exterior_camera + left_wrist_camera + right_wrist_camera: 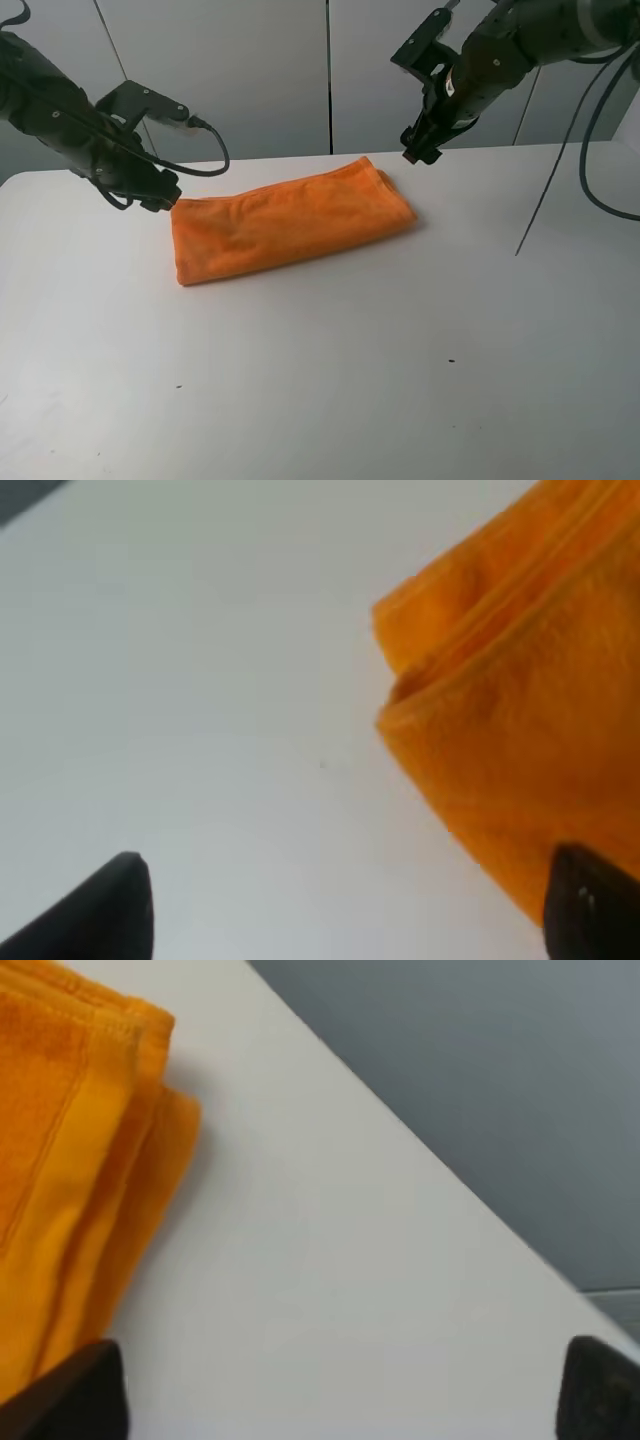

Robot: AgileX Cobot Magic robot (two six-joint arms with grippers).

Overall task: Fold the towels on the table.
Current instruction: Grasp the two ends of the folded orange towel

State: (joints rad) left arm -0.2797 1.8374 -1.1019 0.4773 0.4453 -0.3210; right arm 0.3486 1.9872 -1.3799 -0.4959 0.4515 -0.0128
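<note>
The orange towel (285, 220) lies folded into a long strip on the white table (330, 380), slanting from near left to far right. My left gripper (160, 198) hovers just off the towel's left end, open and empty. In the left wrist view its black fingertips (100, 910) stand wide apart, with the towel's layered corner (500, 710) beside one of them. My right gripper (421, 151) hangs open a little above the table, just beyond the towel's far right corner. The right wrist view shows that folded corner (80, 1140) and wide-apart fingertips (75, 1395). No white label is visible on the towel.
A grey panelled wall (330, 70) stands behind the table. A thin dark cable (545, 190) hangs from the right arm down to the table at the right. Bare table surface spreads in front of the towel.
</note>
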